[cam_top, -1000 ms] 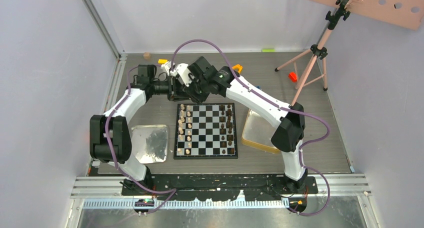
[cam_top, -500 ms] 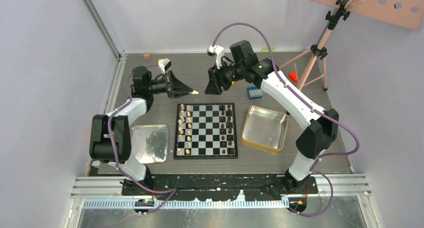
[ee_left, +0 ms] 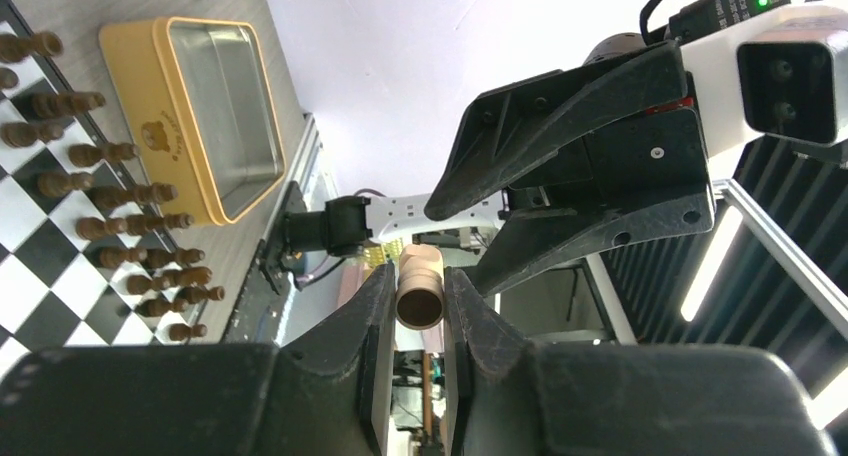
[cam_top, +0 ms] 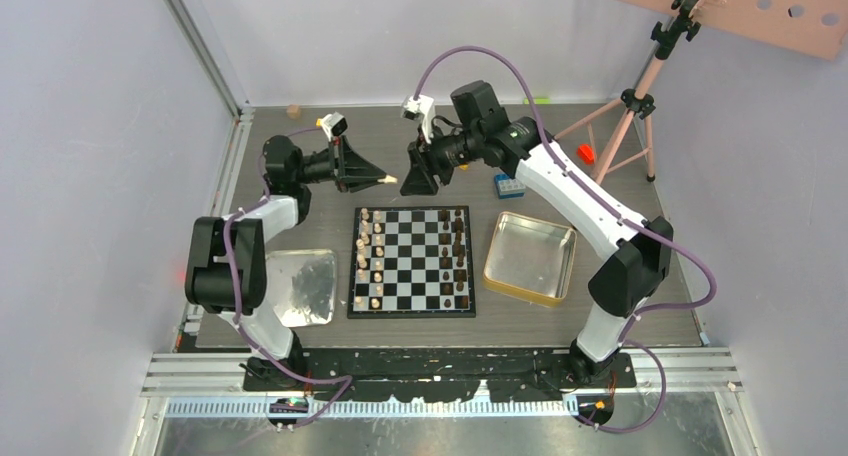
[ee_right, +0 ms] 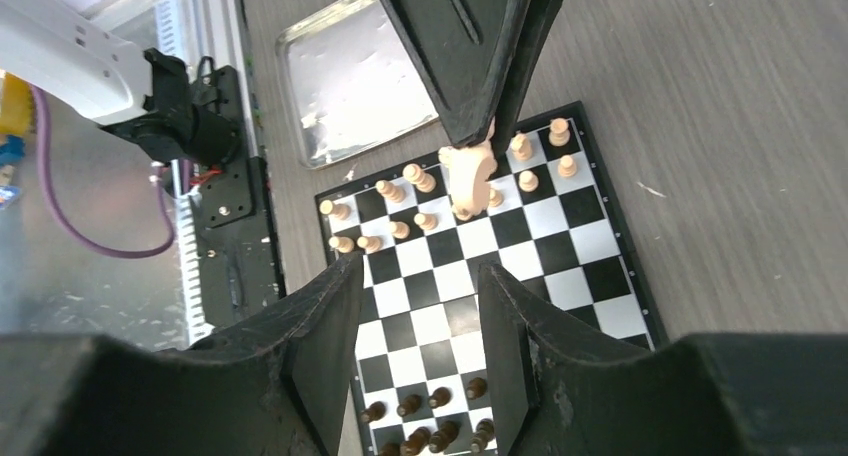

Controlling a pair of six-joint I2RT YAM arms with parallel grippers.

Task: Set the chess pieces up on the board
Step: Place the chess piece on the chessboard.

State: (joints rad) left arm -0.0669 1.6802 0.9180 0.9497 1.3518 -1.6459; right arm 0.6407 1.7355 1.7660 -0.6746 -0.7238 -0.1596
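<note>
While tight around a smooth, rounded tan wooden piece, left jaws opposite right jaws, apart and empty.

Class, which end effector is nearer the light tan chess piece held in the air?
Left. The left end effector is shut on the light tan chess piece; the right end effector faces it, open, just apart.

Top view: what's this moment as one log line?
left end effector: shut on light tan wooden chess piece | right end effector: open, empty, facing it | black-and-white chessboard: pieces on opposite sides
</note>
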